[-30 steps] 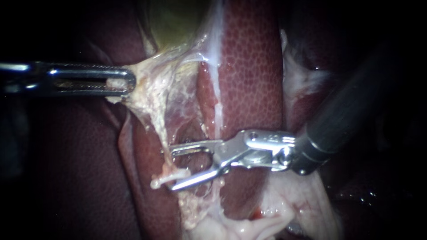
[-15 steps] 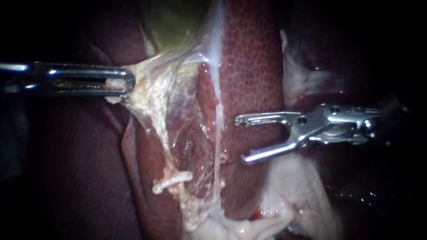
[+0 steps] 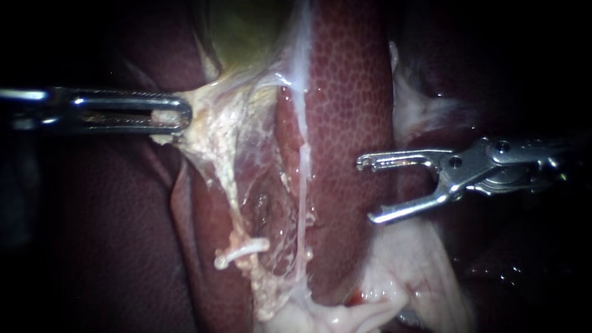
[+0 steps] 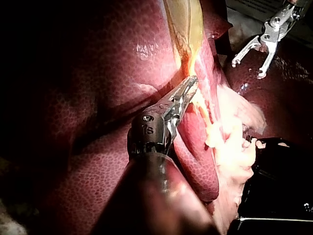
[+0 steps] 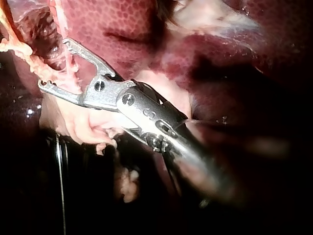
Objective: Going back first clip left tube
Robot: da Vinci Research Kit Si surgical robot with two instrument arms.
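The left instrument (image 3: 176, 114) came in level, well left of the left tube (image 3: 229, 191). Its jaws were clamped on pale tissue (image 3: 203, 117) at the tube's upper end, just under the gallbladder (image 3: 240, 37), and that tissue stood taut toward them. In the left wrist view the same instrument (image 4: 191, 82) had its jaws closed on the yellowish strand below the gallbladder (image 4: 186, 19), with the liver (image 4: 98, 73) beside its shaft.

The left tube ran down from that grip as a ragged, fatty cord. Near its lower end the clip (image 3: 242, 250) lay across it, a short white bar that stuck out to both sides of the tube.

Just right of the left tube, a thin strand (image 3: 302, 191) ran nearly parallel to it, and the two met at their lower ends. Right of the strand lay a mottled red lobe of the liver (image 3: 351, 92).

The right instrument (image 3: 368, 190) sat well right of the left tube, its jaw tips over the lobe's right edge, touching neither the tube nor the clip. Its jaws gaped wide, tips toward the tube, and held nothing. Pale tissue (image 3: 401, 271) lay below them. In the right wrist view the instrument (image 5: 54, 62) showed the same wide gap, with liver (image 5: 122, 24) ahead of it. The left wrist view caught it (image 4: 248, 68) far ahead of the left instrument, jaws apart.
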